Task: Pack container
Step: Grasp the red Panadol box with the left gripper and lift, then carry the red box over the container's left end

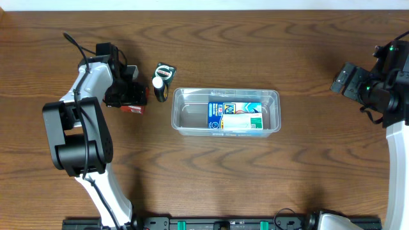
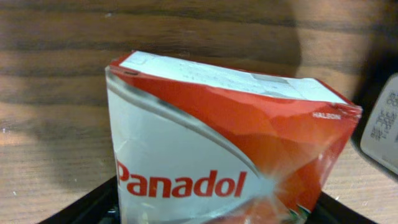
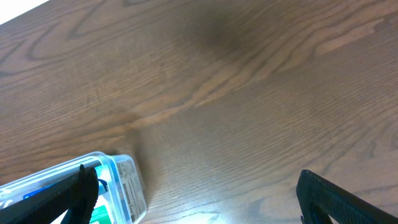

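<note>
The clear plastic container sits at the table's middle with a blue-and-white box lying in its right half. My left gripper is at the far left, open around a red-and-white Panadol box that rests on the table. In the left wrist view the Panadol box fills the space between the fingers and is not yet squeezed. My right gripper is open and empty at the far right. In the right wrist view it is above bare wood, with the container's corner at lower left.
A small black-and-white bottle and a dark packet lie between the left gripper and the container. A white labelled object shows at the right edge of the left wrist view. The table is brown wood.
</note>
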Available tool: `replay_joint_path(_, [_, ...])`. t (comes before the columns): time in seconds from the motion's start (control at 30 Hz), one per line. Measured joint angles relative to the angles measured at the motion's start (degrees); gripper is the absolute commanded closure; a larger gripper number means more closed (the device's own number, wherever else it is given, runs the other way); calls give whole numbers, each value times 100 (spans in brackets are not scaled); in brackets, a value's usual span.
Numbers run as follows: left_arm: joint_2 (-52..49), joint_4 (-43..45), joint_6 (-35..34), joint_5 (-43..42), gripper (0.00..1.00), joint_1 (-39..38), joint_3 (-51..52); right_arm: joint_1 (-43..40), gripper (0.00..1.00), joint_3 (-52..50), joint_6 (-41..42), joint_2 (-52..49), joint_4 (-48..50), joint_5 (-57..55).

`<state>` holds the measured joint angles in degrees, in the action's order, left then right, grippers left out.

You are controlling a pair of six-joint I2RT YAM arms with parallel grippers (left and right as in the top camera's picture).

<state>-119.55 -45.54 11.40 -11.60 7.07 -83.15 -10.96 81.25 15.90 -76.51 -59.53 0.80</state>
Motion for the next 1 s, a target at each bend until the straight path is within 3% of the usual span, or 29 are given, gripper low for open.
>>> replay_joint_path(0.23, [0, 17, -507, 2, 26, 0, 0, 0, 1, 0, 0, 0, 0, 0])
replay_joint_path(0.77, [61, -551, -743, 2, 30, 0, -105, 0, 1, 0, -2, 0, 0, 0])
replay_joint_path(1.0, [879, -905, -826, -234, 30, 0, -205, 0, 1, 2, 0, 0, 0, 0])
